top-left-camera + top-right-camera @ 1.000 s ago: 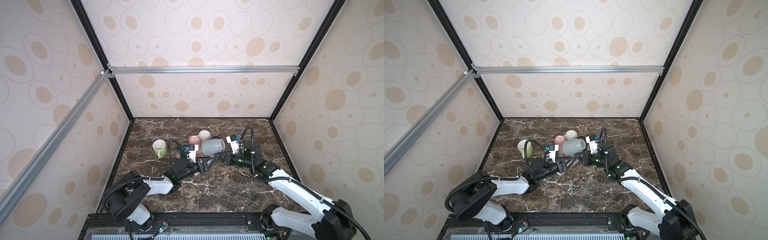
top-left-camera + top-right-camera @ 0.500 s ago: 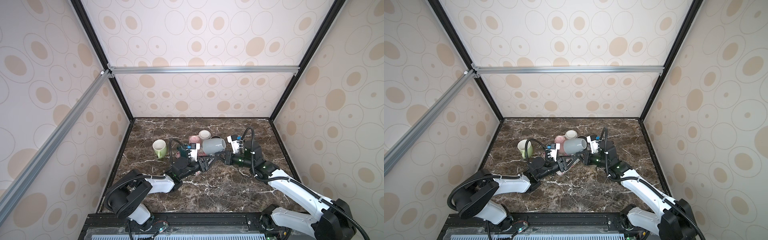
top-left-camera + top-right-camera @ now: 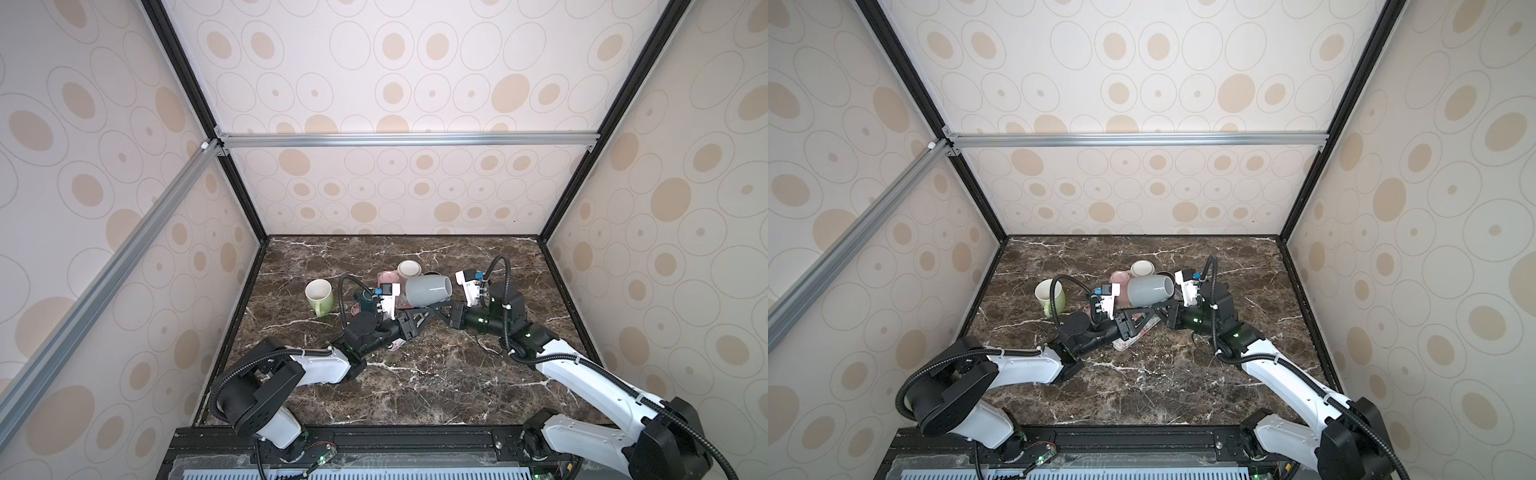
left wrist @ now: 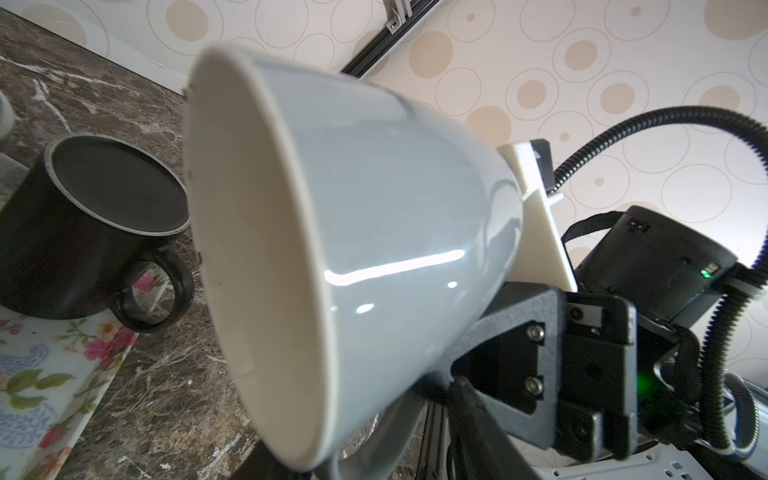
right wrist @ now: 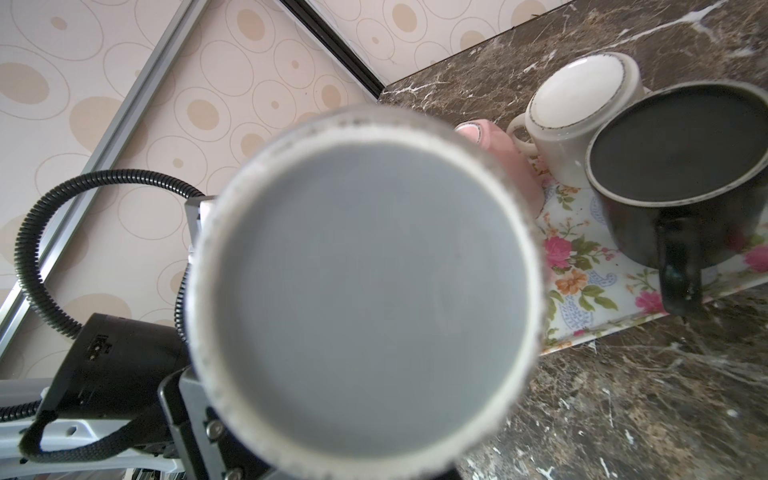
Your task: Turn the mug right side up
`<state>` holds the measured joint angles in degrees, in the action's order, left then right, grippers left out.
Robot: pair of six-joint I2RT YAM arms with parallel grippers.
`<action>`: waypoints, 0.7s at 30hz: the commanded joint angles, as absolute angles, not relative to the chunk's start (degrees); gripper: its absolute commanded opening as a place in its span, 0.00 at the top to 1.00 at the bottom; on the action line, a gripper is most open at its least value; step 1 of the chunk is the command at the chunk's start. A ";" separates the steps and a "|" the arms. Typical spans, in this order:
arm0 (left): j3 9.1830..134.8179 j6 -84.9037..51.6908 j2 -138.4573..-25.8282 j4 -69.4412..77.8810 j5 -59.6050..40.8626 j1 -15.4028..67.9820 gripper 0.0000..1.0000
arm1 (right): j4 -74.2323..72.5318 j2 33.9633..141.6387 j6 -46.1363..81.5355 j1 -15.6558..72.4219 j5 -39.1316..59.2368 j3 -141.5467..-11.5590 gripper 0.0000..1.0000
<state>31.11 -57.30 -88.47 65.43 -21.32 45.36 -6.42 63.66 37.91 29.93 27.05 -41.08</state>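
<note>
Marble tabletop (image 3: pixel 415 386): near half bare, walls well clear. Grey mug (image 3: pixel 426 291) on its side, aloft by floral tray (image 5: pixel 582 307), near inverted black mug (image 4: pixel 83 232). Right gripper (image 3: pixel 434 310) clamped on it underneath; left gripper (image 3: pixel 417 322) beneath, finger spread unclear. Versus one second ago: left gripper nearer mug, mug moved slightly. Handle mostly hidden.

Marble table (image 3: pixel 415 386): floral tray (image 5: pixel 582 291), green mug (image 3: pixel 319 296)
</note>
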 commanded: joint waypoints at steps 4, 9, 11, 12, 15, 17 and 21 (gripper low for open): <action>34.34 -56.26 -88.11 71.31 -23.43 45.97 0.55 | -8.93 62.80 37.02 30.67 30.20 -40.18 1.00; 34.44 -54.66 -86.89 71.54 -23.98 45.96 0.56 | -9.75 62.79 37.43 30.40 31.55 -39.76 1.00; 34.42 -53.73 -86.40 70.91 -23.53 45.96 0.58 | -10.39 62.93 37.93 30.23 32.29 -39.64 1.00; 34.40 -53.39 -86.15 70.61 -23.30 45.97 0.59 | -10.50 63.04 37.95 30.23 32.55 -39.48 1.00; 34.19 -52.84 -85.79 70.66 -23.34 45.97 0.64 | -10.72 63.52 38.03 30.08 33.51 -39.40 1.00; 34.19 -52.52 -85.64 70.62 -23.46 45.97 0.66 | -10.87 63.84 38.14 29.96 34.25 -39.32 1.00; 33.90 -52.17 -85.35 70.58 -23.54 45.96 0.68 | -12.12 64.72 38.90 29.75 35.56 -38.80 1.00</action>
<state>31.11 -53.98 -87.81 64.95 -20.75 44.91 -9.65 63.61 39.00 28.51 30.00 -39.81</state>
